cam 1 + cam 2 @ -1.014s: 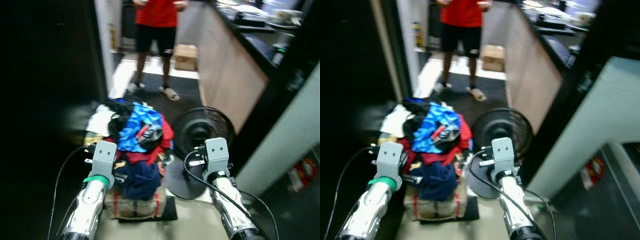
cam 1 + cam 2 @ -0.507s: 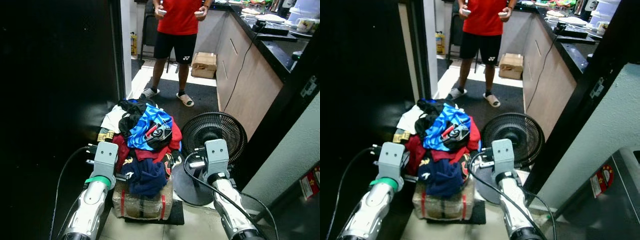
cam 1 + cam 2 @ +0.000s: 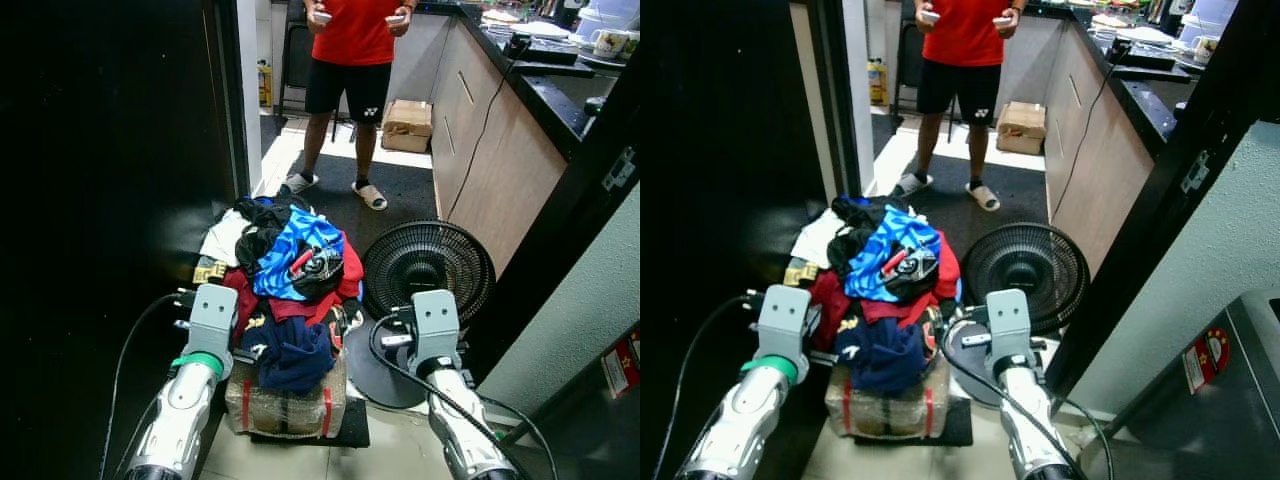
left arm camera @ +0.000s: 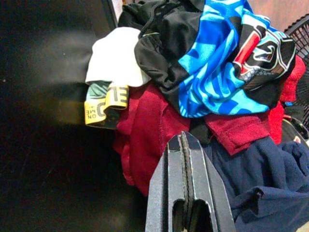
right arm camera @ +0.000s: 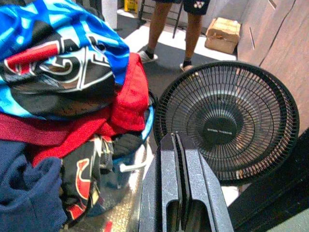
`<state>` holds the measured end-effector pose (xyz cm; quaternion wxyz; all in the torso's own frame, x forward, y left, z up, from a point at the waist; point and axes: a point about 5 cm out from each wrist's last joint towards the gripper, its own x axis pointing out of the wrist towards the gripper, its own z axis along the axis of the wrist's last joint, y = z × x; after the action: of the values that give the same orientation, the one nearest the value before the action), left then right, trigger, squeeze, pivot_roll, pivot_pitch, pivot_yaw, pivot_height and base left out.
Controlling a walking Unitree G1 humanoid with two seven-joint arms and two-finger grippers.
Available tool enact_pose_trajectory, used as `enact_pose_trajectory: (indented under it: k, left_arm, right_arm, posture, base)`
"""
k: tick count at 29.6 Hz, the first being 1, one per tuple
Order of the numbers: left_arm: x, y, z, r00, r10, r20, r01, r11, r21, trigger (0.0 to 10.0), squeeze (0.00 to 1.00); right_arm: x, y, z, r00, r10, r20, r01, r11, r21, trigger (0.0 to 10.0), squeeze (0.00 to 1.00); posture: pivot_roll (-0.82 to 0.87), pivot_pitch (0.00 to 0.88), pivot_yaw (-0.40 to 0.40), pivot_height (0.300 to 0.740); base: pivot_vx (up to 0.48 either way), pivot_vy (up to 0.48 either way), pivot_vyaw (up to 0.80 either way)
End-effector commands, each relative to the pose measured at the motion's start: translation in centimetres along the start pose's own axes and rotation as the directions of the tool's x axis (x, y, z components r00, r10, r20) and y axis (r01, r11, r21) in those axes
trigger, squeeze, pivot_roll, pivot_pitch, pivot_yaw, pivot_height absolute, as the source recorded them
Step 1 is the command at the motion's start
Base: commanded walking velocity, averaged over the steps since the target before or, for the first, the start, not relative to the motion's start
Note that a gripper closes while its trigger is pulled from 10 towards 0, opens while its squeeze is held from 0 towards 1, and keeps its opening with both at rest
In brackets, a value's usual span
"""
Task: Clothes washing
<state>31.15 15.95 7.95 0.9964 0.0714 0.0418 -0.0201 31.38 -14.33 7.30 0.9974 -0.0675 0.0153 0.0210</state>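
Dark cabinet fronts wall in a narrow kitchen passage, with a long counter (image 3: pixel 520 150) running down the far side and a person in a red shirt (image 3: pixel 352 60) standing at the end of the floor, facing the robot. Starting on the left, the left gripper (image 4: pixel 184 145) hangs low beside the heap, its two black fingers pressed together and holding nothing; it points at the red cloth on the near flank of the pile, probably lined up for a first grab. In the middle sits the pile of clothes (image 3: pixel 290 285), heaped on top of a plastic-wrapped box that rests on a dark mat: a navy garment (image 3: pixel 288 350) droops over the front, red cloth lies under a blue patterned shirt (image 3: pixel 298 250), and a white piece spills toward the cabinet. Just right of the heap a floor fan (image 3: pixel 428 268) stands close by, crowding that side. The right gripper (image 5: pixel 178 145) is also closed and empty, aimed between heap and fan.
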Motion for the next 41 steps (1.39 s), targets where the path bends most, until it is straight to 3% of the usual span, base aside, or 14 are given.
enact_pose_trajectory:
  k: [1,21,41]
  left_arm:
    - [0.13,-0.01,-0.12,1.000,0.011,-0.003,-0.011,1.000,-0.008,10.0,0.00]
    - [0.36,-0.36,-0.02,1.000,0.004,-0.007,-0.004,1.000,-0.008,10.0,0.00]
    - [0.37,-0.33,-0.52,0.999,0.025,-0.035,-0.025,1.000,-0.010,10.0,0.00]
  right_arm:
    - [0.07,0.16,0.29,1.000,0.005,0.016,-0.005,1.000,0.007,10.0,0.00]
    - [-0.08,-0.23,0.10,1.000,-0.003,0.014,0.003,1.000,-0.003,10.0,0.00]
    - [-0.19,-0.32,0.04,1.000,0.025,0.012,-0.025,0.999,-0.037,10.0,0.00]
  posture:
    - [0.01,0.001,-0.017,0.740]
    - [0.00,0.000,-0.011,0.740]
    - [0.00,0.002,-0.016,0.740]
  base:
    - [0.469,0.000,0.00]
    - [0.436,0.000,0.00]
    - [0.000,0.000,0.00]
